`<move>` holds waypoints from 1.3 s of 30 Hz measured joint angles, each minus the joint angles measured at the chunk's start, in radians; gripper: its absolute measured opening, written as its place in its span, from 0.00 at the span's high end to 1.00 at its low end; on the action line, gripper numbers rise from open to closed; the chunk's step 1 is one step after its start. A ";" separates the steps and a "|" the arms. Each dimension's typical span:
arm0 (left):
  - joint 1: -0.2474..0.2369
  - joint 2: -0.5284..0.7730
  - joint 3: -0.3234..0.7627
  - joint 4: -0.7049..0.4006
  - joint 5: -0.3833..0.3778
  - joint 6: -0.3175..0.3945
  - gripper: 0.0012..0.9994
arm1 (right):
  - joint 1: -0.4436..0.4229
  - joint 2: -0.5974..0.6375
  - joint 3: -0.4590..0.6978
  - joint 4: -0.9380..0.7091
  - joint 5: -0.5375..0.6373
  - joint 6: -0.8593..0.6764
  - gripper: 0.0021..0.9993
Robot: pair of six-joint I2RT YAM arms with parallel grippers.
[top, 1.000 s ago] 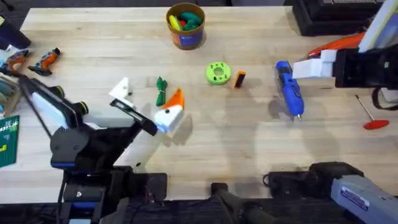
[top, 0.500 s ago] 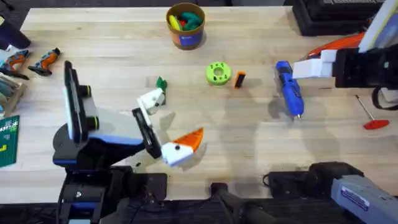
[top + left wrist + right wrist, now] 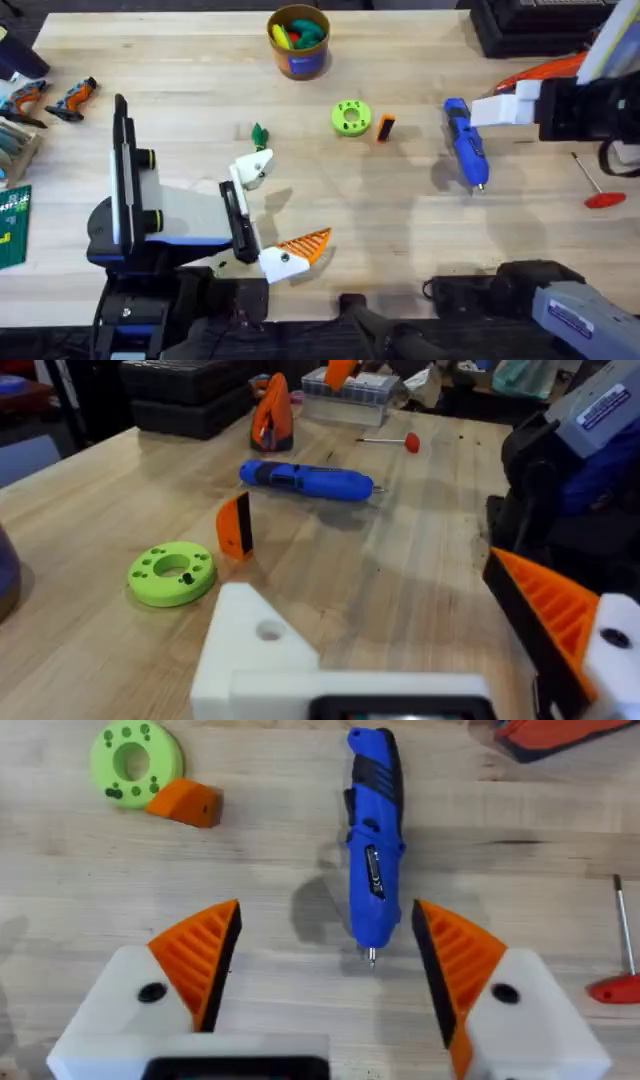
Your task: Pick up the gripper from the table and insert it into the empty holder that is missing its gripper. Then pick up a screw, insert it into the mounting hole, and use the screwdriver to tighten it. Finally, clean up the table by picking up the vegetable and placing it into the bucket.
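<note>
Hiding behind holder (image 3: 250, 166): vegetable (image 3: 258, 133)

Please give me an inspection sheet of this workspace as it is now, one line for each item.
Surface: wooden table, dry and unmarked.
Job's things: gripper lies beside the lime-green ring; screwdriver lies flat; vegetable is on the table, not in the bucket; holder is bare, without its pad.
Clutter: red-handled rod at the right; small hand tools and a green card at the left edge.
Grippers: left tool open and empty; right tool open, above the screwdriver tip, empty.
Cables: black ones at the arms.
Surroundings: black case at the far right corner.
</note>
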 joint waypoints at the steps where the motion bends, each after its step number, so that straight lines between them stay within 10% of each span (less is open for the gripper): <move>1: 0.000 0.000 0.000 0.000 0.001 0.000 0.01 | 0.000 0.000 0.000 0.000 0.000 0.000 0.01; 39: 0.000 0.000 0.000 0.004 -0.023 0.000 0.01 | 0.000 0.000 0.000 0.000 0.000 0.000 0.01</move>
